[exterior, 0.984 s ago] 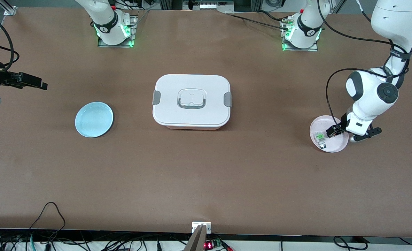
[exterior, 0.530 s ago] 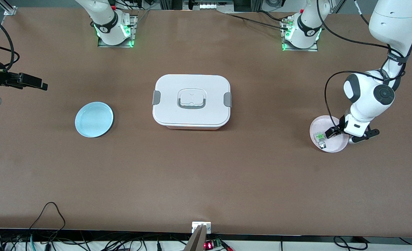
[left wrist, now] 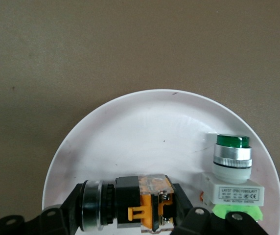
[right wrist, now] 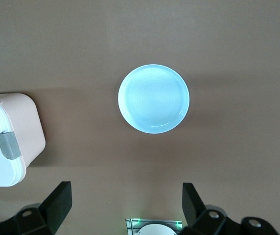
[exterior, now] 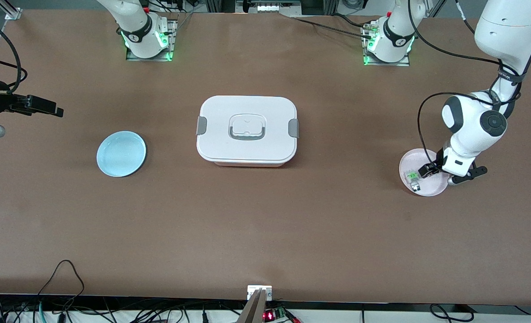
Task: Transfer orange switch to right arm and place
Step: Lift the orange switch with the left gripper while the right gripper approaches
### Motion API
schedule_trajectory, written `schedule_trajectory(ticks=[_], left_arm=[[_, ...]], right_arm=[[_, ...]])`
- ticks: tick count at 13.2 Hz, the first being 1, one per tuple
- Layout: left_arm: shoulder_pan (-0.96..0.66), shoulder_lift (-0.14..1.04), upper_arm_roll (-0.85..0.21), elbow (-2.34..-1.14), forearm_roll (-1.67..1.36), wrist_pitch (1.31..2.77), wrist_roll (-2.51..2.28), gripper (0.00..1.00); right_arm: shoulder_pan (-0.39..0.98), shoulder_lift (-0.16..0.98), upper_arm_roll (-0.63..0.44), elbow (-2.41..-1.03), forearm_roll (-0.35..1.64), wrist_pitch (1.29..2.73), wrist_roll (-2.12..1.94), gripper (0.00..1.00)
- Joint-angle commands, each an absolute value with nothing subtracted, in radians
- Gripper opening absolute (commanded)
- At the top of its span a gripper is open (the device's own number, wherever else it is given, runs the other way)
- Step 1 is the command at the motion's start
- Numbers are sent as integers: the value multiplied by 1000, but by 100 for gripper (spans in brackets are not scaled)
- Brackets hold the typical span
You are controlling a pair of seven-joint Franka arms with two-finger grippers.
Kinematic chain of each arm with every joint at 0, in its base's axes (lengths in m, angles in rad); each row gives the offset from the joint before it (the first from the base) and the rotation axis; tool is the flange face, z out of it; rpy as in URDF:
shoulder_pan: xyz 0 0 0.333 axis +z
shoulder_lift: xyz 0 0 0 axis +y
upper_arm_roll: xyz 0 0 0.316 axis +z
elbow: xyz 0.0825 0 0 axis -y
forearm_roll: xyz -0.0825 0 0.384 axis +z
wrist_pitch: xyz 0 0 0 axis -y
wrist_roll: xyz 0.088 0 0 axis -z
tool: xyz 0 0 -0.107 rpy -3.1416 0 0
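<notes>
Orange switch (left wrist: 142, 203): small block, black housing with an orange plastic clip and a clear-amber section, silver ribbed collar and black round cap at one end. It lies on its side in the pink plate (exterior: 410, 159) at the left arm's end of the table. Left gripper (left wrist: 130, 220) is down in that plate with jaws pinched on the orange switch, one black jaw at the cap end, the other at the block end.

Beside it in the same plate lies the green switch (left wrist: 232, 169): clear body with a printed label, chrome ring, glossy green dome, bright green base. Only the left wrist view gives this detail; in the front view the orange switch is just a dark speck under the wrist.

Plate looks smooth and glossy. Table is matte brown.

Right gripper (right wrist: 126, 203) waits in the air over the right arm's end of the table, jaws spread wide, nothing between them. Its wrist view looks down on a round light-blue plate (right wrist: 153, 98) and a corner of the white lidded box (exterior: 247, 130) with grey latches and a recessed handle, at mid-table.
</notes>
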State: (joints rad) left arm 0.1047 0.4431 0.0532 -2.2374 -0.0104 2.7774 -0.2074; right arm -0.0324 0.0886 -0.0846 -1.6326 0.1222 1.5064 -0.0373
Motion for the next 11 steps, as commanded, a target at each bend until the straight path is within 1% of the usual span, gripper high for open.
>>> schedule_trajectory(ticks=[1, 3, 7, 10, 11], left_arm=[[109, 446, 49, -2218, -15, 2760, -187, 26], [106, 427, 48, -2180, -15, 2670, -186, 26], [100, 410, 48, -2011, -14, 2351, -181, 26], [98, 411, 46, -1909, -14, 2180, -163, 26], [98, 410, 38, -1878, -15, 2113, -160, 24]], right_arm=[[-32, 94, -83, -1621, 147, 1502, -44, 100], [-32, 95, -81, -1623, 149, 1499, -43, 100], [-32, 91, -80, -1623, 175, 1494, -49, 100], [-32, 80, -78, -1614, 195, 1488, -51, 100], [-31, 78, -77, -1611, 224, 1488, -48, 100]])
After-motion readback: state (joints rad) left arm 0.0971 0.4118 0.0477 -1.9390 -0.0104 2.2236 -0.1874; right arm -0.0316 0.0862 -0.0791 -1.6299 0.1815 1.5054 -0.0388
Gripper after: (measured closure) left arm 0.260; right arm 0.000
